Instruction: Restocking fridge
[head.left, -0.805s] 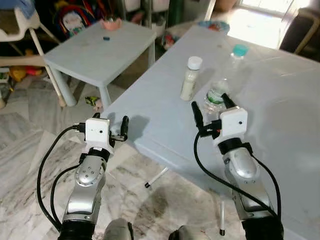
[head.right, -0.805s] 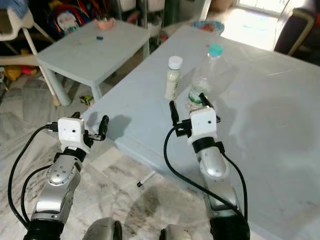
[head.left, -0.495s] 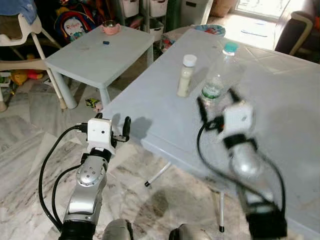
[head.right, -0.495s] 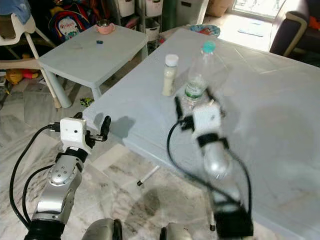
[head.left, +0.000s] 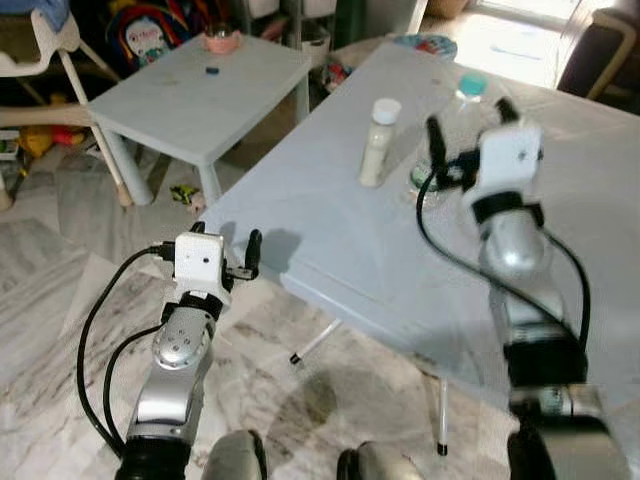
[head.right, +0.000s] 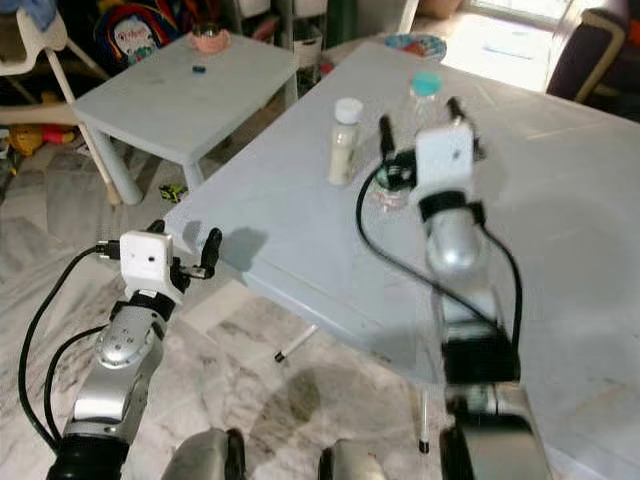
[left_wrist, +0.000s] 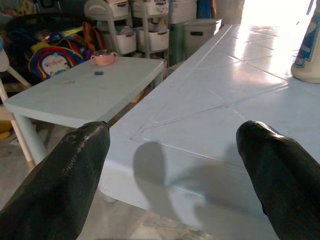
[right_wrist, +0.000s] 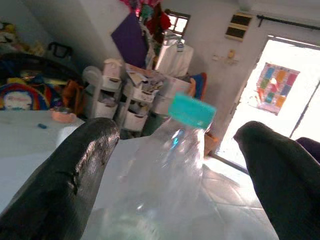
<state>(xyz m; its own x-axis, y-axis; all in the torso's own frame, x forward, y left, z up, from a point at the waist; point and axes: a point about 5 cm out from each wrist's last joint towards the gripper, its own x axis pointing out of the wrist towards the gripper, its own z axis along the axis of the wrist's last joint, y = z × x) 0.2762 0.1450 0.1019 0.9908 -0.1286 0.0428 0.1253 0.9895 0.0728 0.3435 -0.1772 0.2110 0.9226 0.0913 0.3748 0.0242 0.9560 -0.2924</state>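
Right wrist view: your right gripper (right_wrist: 175, 165) spread wide around bottle (right_wrist: 170, 165) | label unreadable | jar (head.left: 379, 141) beside | left gripper (left_wrist: 175, 165) open, empty.

1. The clear water bottle (head.right: 412, 120) is largely hidden behind the right gripper (head.right: 420, 120) and its white wrist block; the teal cap (head.right: 427, 82) and part of the base still show.
2. In the right wrist view the bottle's lower body runs off the picture's edge, and both black fingers (right_wrist: 65, 180) are cut off too.
3. The bottle's label is too blurred to read.
4. In the left wrist view a pale container (left_wrist: 310, 55) on the surface (left_wrist: 210, 100) is cut by the picture's edge.
5. The small blue item (head.left: 212, 71) on the low table (head.left: 200, 100) is too small to identify.
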